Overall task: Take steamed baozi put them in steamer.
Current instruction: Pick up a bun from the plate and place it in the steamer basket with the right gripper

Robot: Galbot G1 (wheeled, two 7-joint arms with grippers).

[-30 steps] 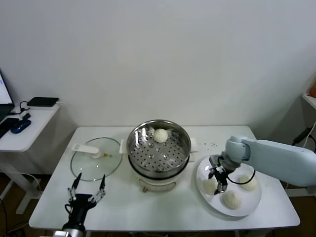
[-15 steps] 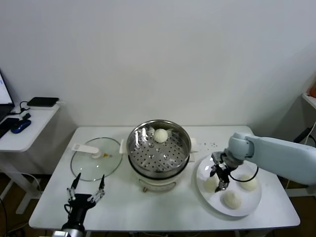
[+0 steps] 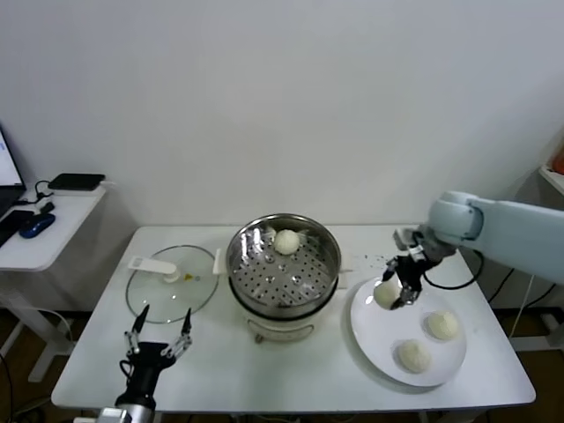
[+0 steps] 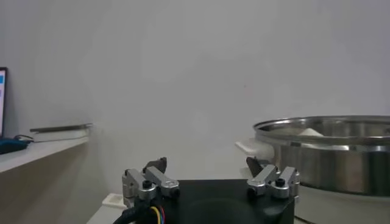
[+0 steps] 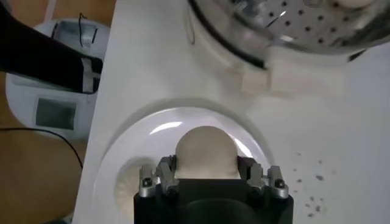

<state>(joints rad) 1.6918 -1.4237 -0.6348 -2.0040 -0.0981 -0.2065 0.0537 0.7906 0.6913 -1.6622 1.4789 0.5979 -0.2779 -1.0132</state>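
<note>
Right hand point(image 3: 394, 292) clamped on one bun point(image 3: 385, 293), raised over plate point(image 3: 379, 330) near steamer point(image 3: 284, 261), right side of surface. Left hand point(image 3: 159, 337) wide, idle at front-left corner. Risk: soft dough slipping or squashing mid-carry.

Lab-like test room: bare white wall point(image 3: 282, 97), white table point(image 3: 220, 370), side desk point(image 3: 44, 233) with electronics, trailing cables.

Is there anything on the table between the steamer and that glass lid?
No. In the head view, only a narrow strip of bare white table separates the steamer from the glass lid.
</note>
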